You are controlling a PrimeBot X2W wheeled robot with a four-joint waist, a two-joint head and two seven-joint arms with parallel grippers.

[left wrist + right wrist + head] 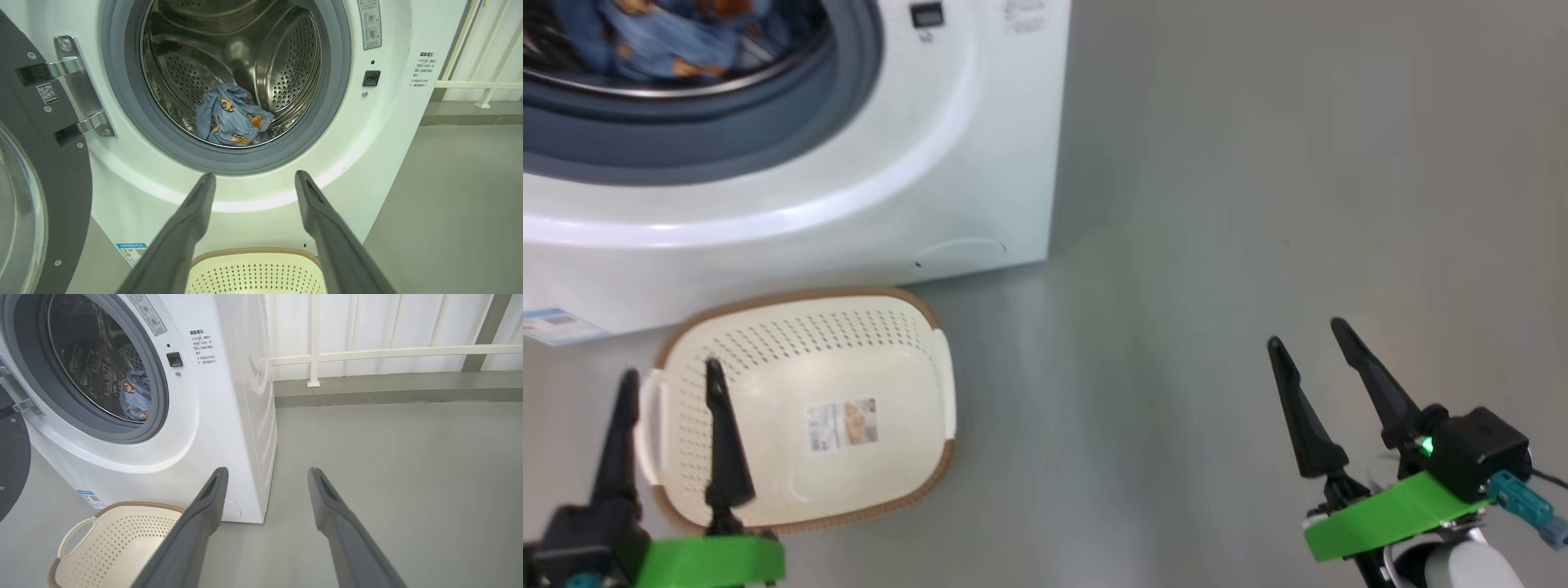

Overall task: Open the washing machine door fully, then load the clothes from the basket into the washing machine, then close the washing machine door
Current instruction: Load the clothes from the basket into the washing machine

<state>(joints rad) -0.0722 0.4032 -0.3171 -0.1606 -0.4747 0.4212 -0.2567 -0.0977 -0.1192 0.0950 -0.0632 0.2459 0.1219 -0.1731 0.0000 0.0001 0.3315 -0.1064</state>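
The white washing machine [980, 147] stands at the upper left, its black round door [45, 192] swung wide open to the left on steel hinges. Light blue bear-print clothes [231, 116] lie at the bottom of the steel drum; the clothes [137, 396] also show in the right wrist view. The cream basket [849, 359] sits on the floor before the machine with nothing in it but its label. My left gripper [670, 380] is open above the basket's left side, holding nothing. My right gripper [1307, 335] hangs open over bare floor to the right.
Grey floor [1258, 204] spreads to the right of the machine. A white railing [367, 351] on a low ledge runs along the back. A blue energy sticker [556, 325] marks the machine's lower front.
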